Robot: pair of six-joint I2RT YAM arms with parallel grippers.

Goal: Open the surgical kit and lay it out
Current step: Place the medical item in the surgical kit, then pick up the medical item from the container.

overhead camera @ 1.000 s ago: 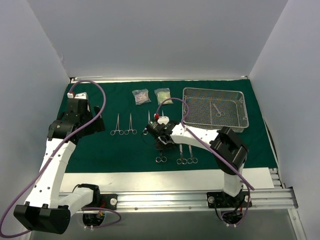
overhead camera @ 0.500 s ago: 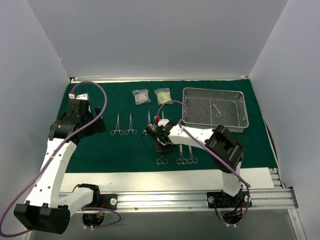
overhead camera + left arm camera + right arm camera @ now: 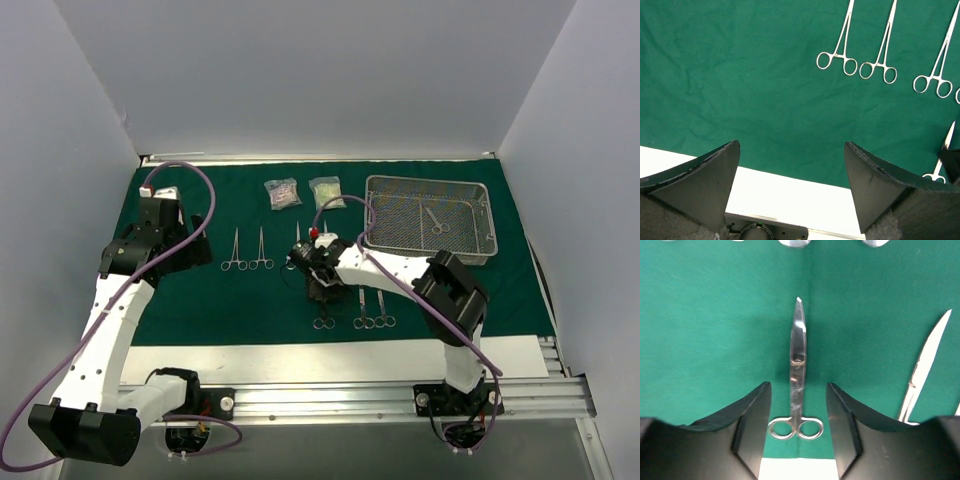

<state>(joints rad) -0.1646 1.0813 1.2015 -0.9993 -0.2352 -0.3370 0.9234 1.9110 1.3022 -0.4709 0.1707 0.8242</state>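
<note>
**Layout stage, late.** The dark green cloth wrap (image 3: 200,300) lies open and flat over most of the counter (image 3: 300,358), whose bare white strip shows along the near edge. The wire-mesh tray (image 3: 430,179) stands at the far right corner, and two clear packets (image 3: 283,192) (image 3: 327,190) lie side by side near the far edge, left of the tray.

Seven instruments are set out on the cloth, points toward the far edge:
- a pair of ring-handled clamps (image 3: 233,252) (image 3: 261,252) lies left of centre;
- two more (image 3: 297,232) lie at centre, partly hidden by the right wrist;
- a near row of three is made up of the scissors (image 3: 797,365) and two neighbours (image 3: 361,312) (image 3: 383,310).

One instrument (image 3: 435,220) lies in the tray. Judged from this, the unwrapping is done and moving that last piece out is what is left.

**Right gripper** (image 3: 798,390). It is low over the near row with its jaws parted. The scissors lie flat on the cloth between the jaws, green showing on either side of them, so neither pad appears to be touching. Their rings sit well down between the jaws and just short of the cloth's near hem.

**Left gripper** (image 3: 792,165). It is spread wide and holds nothing. It hangs over bare cloth toward the left edge of the counter, well apart from the clamps.
</note>
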